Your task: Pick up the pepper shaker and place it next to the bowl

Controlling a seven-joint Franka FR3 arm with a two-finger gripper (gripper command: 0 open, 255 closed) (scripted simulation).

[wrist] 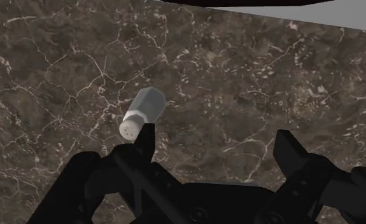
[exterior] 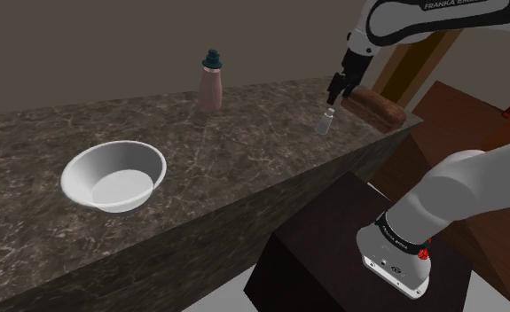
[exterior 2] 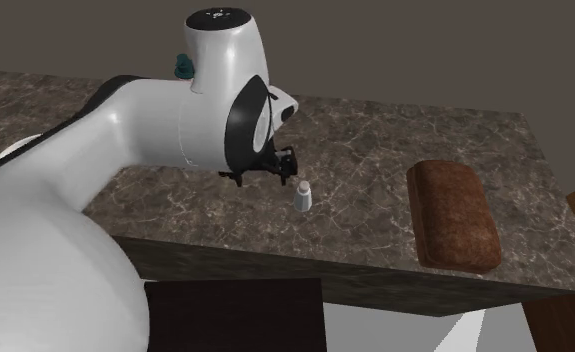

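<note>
My tool (wrist: pixel 217 133) gapes empty above the counter (wrist: pixel 251 70); the pepper shaker (wrist: pixel 143 112) stands upright just beside one fingertip, outside the gap. Small, likely light, stiff and slick: I'd pinch its mid-body.

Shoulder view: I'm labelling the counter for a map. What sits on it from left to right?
White bowl → pink bottle with teal cap → grey pepper shaker → brown loaf.

Dark marbled counter (exterior: pixel 244 151): white bowl (exterior: pixel 113 175) at shoulder view's left, pink bottle (exterior: pixel 211 81) at back, small grey shaker (exterior: pixel 327 121) btwn bottle & brown loaf-like block (exterior: pixel 379 107).
</note>
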